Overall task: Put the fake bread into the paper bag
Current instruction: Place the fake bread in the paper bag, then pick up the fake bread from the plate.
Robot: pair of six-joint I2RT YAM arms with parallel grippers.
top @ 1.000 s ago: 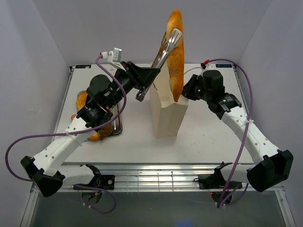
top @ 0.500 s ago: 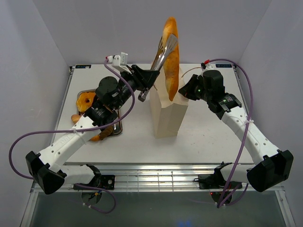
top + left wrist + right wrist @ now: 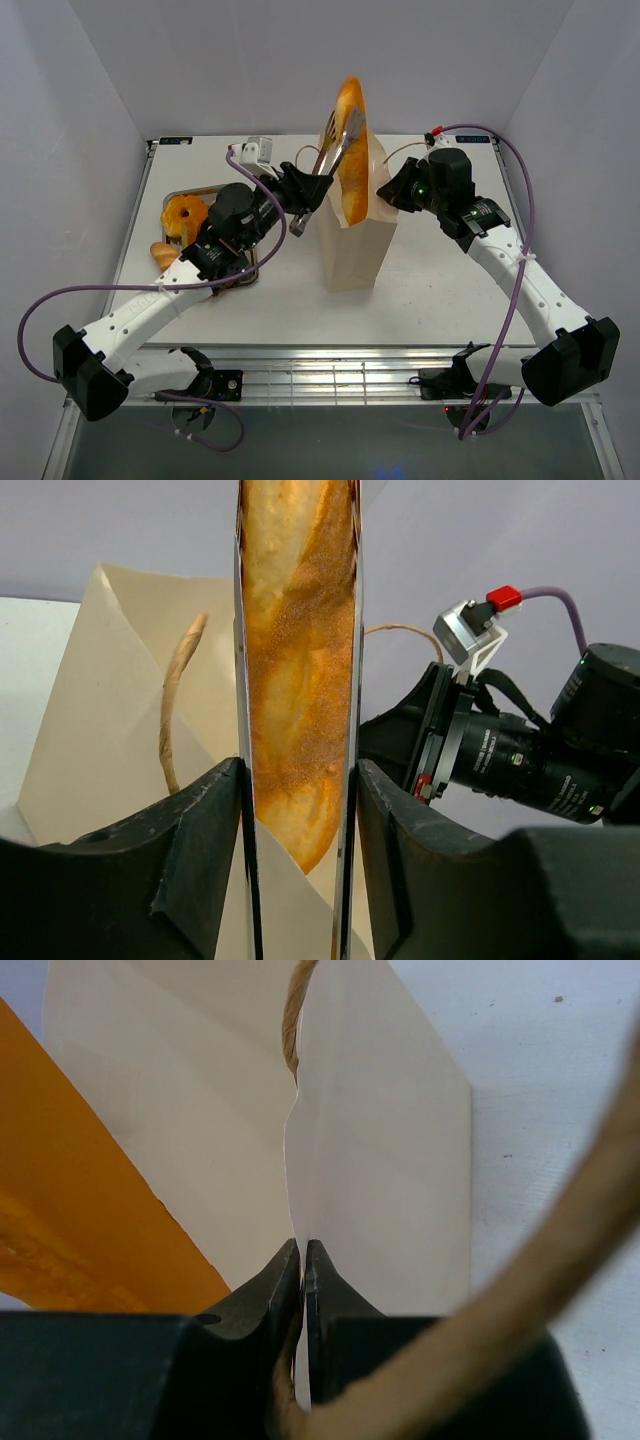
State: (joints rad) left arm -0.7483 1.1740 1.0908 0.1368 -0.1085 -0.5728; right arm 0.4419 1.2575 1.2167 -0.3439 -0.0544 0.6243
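Observation:
A long golden baguette [image 3: 349, 150] stands upright with its lower end inside the mouth of the cream paper bag [image 3: 355, 250]. Silver tongs [image 3: 336, 148] clasp it from both sides. My left gripper [image 3: 306, 190] holds the tongs' arms. In the left wrist view the baguette [image 3: 300, 670] hangs between the two tong arms [image 3: 350, 700], its tip just past the bag's [image 3: 100, 710] edge, with my left gripper [image 3: 298, 810] pressing on the arms. My right gripper [image 3: 385, 190] is shut on the bag's right rim [image 3: 400, 1160], pinching the paper between its fingertips [image 3: 303, 1252].
A steel tray [image 3: 205, 189] lies at the left of the table with a ring donut [image 3: 183, 213] and an oval roll [image 3: 165, 253] on it. A cord handle [image 3: 480, 1320] of the bag loops close past the right wrist camera. White walls enclose the table on three sides.
The left arm has lowered the tongs and baguette, so the baguette now sits deeper in the bag's mouth. The right gripper has kept its pinch on the rim.

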